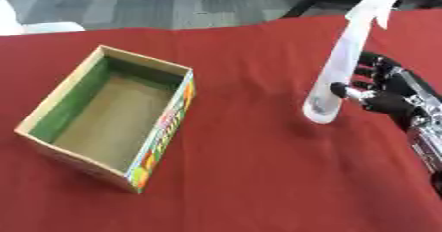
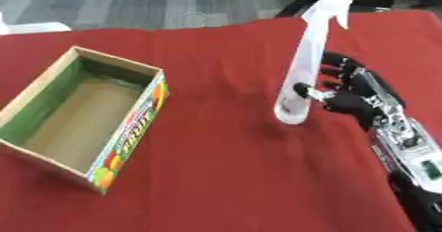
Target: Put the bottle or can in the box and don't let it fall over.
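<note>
A tall white spray bottle (image 1: pixel 339 68) stands on the red tablecloth at the right, its nozzle leaning toward the far right. My right hand (image 2: pixel 354 95) is just right of the bottle's lower part. Its thumb (image 1: pixel 341 89) is in front of the bottle without touching it, while the fingers (image 1: pixel 373 67) are spread beside it and not wrapped round it. The open cardboard box (image 1: pixel 165 135) lies at the left, well apart from the bottle. It has a green inner wall and a fruit print on its outer side, and nothing is in it. My left hand does not show.
The red cloth (image 1: pixel 250 176) covers the table between box and bottle. Beyond the table's far edge is grey floor (image 1: pixel 155 4) with dark objects on it. A white object (image 1: pixel 34 26) sits at the far left edge.
</note>
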